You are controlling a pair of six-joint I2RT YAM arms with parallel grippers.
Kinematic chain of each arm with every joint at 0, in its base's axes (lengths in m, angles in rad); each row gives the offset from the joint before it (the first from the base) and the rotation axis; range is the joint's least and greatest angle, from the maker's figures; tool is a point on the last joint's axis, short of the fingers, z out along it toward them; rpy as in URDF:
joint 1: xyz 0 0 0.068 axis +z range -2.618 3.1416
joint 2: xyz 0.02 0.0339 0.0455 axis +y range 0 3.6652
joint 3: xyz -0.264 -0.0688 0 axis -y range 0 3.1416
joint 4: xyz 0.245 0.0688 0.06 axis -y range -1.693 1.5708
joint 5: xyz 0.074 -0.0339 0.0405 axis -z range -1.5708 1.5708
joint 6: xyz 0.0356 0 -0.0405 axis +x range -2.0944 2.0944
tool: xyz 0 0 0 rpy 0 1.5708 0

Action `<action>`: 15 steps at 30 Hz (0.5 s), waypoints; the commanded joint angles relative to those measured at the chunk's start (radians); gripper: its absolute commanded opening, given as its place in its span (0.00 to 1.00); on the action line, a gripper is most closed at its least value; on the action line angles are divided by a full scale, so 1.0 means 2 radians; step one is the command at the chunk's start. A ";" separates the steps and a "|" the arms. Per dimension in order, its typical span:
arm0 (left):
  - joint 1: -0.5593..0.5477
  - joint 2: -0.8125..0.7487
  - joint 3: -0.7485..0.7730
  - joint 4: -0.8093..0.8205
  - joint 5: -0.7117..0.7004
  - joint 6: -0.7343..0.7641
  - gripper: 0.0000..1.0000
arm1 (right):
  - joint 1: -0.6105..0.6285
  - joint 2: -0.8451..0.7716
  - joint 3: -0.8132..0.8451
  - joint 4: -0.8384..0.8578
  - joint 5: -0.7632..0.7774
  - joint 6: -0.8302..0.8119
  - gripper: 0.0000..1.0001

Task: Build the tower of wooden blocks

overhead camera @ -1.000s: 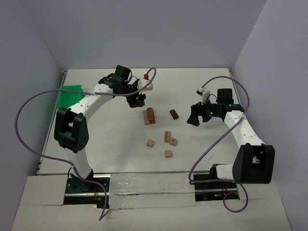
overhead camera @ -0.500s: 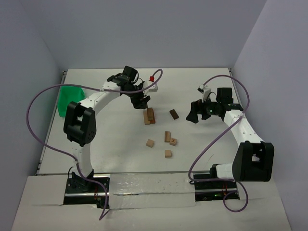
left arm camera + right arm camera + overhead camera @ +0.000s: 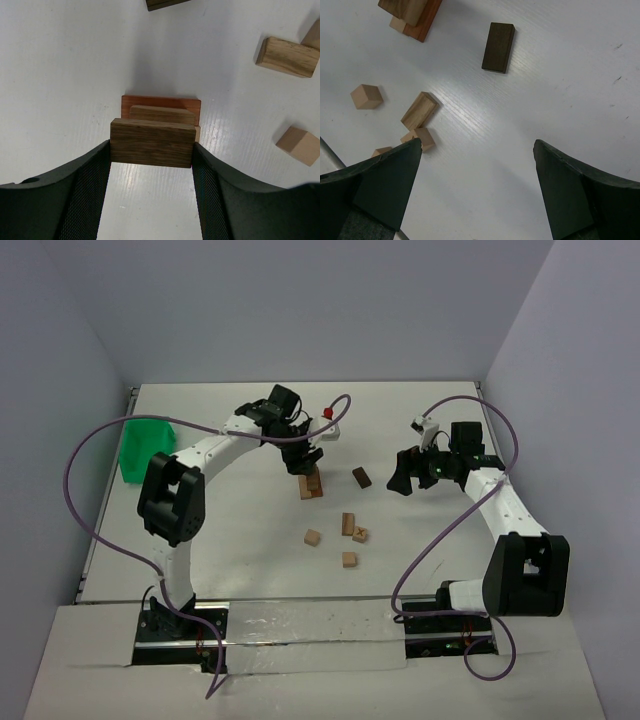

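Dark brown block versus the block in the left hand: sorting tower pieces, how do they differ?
The dark brown block is almost black; the held block is mid-brown with clear grain. The dark brown block lies flat, alone and untouched on the table; the held block is clamped in the left hand over the small stack. Both are short rectangular bars.

Green tray (image 3: 146, 448) at left edge of white worktop (image 3: 235, 540), towards back; pale grey walls (image 3: 300, 310) around.
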 commanded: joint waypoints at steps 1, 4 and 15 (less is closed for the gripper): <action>-0.005 0.008 0.002 0.014 -0.002 -0.012 0.43 | -0.001 0.000 -0.003 0.020 0.002 0.006 1.00; -0.008 0.011 0.000 0.015 -0.011 -0.013 0.44 | -0.001 0.001 -0.002 0.019 0.001 0.005 1.00; -0.012 0.017 -0.003 0.016 -0.021 -0.016 0.48 | 0.000 0.004 -0.003 0.019 0.002 0.005 1.00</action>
